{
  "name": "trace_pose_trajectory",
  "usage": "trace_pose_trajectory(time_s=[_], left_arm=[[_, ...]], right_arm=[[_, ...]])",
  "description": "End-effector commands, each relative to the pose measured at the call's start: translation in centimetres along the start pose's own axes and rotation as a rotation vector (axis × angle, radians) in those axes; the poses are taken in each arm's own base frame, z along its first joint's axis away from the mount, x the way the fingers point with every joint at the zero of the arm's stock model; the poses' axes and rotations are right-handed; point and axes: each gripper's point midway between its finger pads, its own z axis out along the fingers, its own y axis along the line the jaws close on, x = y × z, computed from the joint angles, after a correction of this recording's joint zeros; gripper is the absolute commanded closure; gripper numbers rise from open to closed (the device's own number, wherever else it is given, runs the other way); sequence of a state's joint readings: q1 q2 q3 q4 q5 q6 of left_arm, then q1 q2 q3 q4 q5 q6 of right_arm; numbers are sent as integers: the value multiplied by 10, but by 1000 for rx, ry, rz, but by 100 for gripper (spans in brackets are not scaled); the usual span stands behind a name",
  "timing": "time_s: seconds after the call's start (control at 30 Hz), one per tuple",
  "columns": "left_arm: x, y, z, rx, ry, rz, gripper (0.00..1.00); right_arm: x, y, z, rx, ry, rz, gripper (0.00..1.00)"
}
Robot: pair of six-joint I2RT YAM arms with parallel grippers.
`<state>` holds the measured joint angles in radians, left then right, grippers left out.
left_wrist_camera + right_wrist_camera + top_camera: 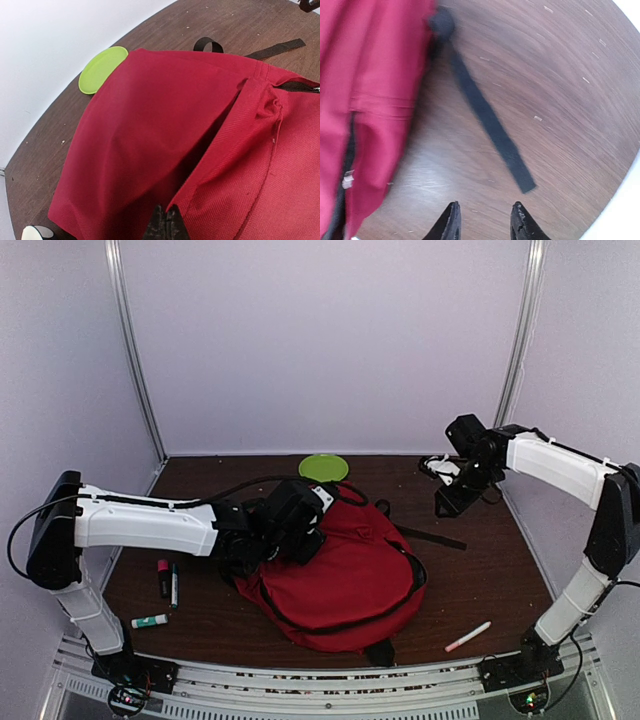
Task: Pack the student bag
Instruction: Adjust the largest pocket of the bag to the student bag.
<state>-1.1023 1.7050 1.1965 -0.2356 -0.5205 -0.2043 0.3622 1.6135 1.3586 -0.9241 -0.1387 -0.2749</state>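
Note:
The student bag [340, 575], a big red backpack with black zippers, lies in the middle of the table. My left gripper [167, 221] is at the bag's left edge, shut on the rim of a red fabric flap, and a dark gap opens beside that flap. In the left wrist view the bag [150, 130] fills most of the picture. My right gripper [486, 220] hovers open over bare wood at the back right, with nothing between its fingers. A loose black strap [487, 120] of the bag [370, 75] lies just ahead of it.
A lime green disc [323, 467] lies behind the bag. Two markers [168, 580] and a glue stick [150, 621] lie at the front left. A white and pink pen [468, 637] lies at the front right. White walls close the table on three sides.

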Motion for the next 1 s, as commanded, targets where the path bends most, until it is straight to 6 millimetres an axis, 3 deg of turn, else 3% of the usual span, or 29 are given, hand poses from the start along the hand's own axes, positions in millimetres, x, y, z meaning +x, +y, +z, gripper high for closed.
trace_pose_trajectory(time_s=[0.0,0.13,0.27,0.43,0.53,0.63,0.8,0.97], left_arm=[[-18,16,-8,-39,-57,-50,100],[-13,9,-6,-4,-52,-44,100],[1,-11,0,78,6,-17,100],[14,-18,2,93,9,-34,100],[16,-22,1,104,6,-40,100],[12,-27,-3,120,-14,-42,100],[7,-30,-7,124,-22,-54,100],[8,-36,-7,149,-19,-65,100]], right_arm=[[-12,54,-24,-272,-104,-73,67],[-20,95,-35,-478,-108,-101,76],[-10,127,-14,-543,-6,-171,81],[-2,144,7,-572,48,-196,82],[4,142,22,-532,96,-201,81],[4,126,35,-423,111,-174,80],[1,109,38,-309,111,-155,78],[8,113,47,-320,152,-165,73]])
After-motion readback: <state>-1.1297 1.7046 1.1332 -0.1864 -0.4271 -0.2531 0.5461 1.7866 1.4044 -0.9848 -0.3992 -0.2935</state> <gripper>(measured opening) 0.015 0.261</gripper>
